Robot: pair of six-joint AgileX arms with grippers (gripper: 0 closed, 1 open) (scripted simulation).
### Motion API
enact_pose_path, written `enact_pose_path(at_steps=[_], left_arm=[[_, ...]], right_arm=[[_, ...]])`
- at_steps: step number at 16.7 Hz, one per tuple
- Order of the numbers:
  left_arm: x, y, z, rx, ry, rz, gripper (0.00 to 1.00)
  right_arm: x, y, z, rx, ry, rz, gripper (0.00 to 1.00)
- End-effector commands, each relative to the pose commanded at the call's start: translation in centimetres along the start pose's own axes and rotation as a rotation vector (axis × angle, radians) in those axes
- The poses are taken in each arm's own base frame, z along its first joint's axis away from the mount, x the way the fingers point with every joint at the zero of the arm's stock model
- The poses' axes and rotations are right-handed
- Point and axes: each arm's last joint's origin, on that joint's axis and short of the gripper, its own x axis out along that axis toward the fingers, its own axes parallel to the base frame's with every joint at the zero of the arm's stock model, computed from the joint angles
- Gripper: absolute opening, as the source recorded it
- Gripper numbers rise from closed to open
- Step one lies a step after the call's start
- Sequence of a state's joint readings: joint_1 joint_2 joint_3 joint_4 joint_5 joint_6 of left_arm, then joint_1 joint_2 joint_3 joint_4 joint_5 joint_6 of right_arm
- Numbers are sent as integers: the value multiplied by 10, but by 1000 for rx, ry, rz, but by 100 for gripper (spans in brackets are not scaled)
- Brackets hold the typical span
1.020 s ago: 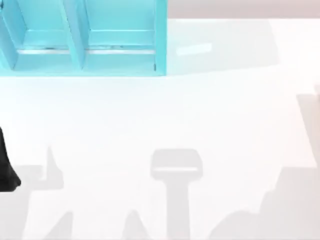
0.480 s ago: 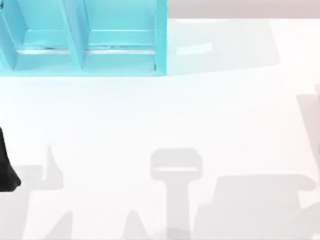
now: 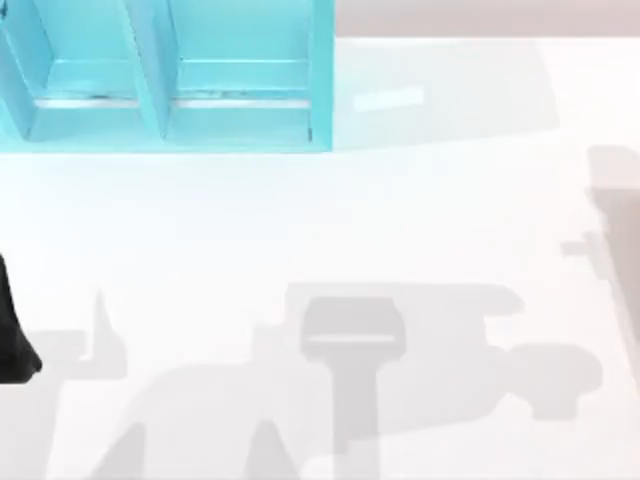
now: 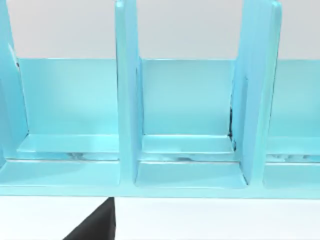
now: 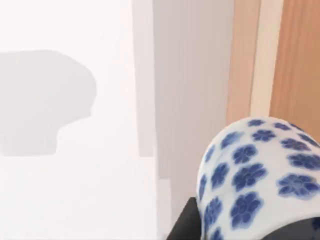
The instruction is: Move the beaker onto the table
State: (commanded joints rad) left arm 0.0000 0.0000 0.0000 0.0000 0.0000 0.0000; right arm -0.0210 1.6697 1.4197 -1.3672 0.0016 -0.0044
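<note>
my left arm [image 3: 14, 330] sits at the left edge of the table [image 3: 300, 220] in the top view, a black shape just inside the border, low and well apart from the turquoise shelf unit [image 3: 170, 100] that stands at the far left corner. whether that claw is released or clenched i cannot tell. my left wrist view faces the shelf unit [image 4: 160, 170] head on: upright dividers split it into compartments, and the white table [image 4: 210, 220] runs in front of it, with a dark wedge at the lower edge.

in my right wrist view a rounded white vessel with blue flower marks [image 5: 260, 175] sits close to the camera, with black gripper parts [image 5: 187, 225] against its lower side; i cannot tell if my right claw is clenched on it or released. this patterned piece is not clear glass, so i cannot say it is the beaker. behind it lie the white table [image 5: 75, 190] with a grey shadow, and tan wood-coloured strips [image 5: 300, 60] beyond.

grey arm-shaped shadows spread over the near half of the table in the top view.
</note>
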Motion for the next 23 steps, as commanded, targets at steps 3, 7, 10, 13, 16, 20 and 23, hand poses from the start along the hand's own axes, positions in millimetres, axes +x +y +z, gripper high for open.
enact_pose_path(at_steps=[3,7,10,13,16,20,23], left_arm=[[0,0,0,0,0,0,100],[0,0,0,0,0,0,100],[0,0,0,0,0,0,100],[0,0,0,0,0,0,100],[0,0,0,0,0,0,100],[0,0,0,0,0,0,100],[0,0,0,0,0,0,100]], right_arm=[[-7,70,29,0,6,-12,0],[-9,193,35,-2,-6,-24,0],[-4,284,8,-3,-23,-22,0],[6,355,-36,-4,-35,-15,0],[14,397,-75,-5,-41,-7,0],[15,408,-88,-6,-44,-1,0],[16,407,-87,-2,-43,1,0]])
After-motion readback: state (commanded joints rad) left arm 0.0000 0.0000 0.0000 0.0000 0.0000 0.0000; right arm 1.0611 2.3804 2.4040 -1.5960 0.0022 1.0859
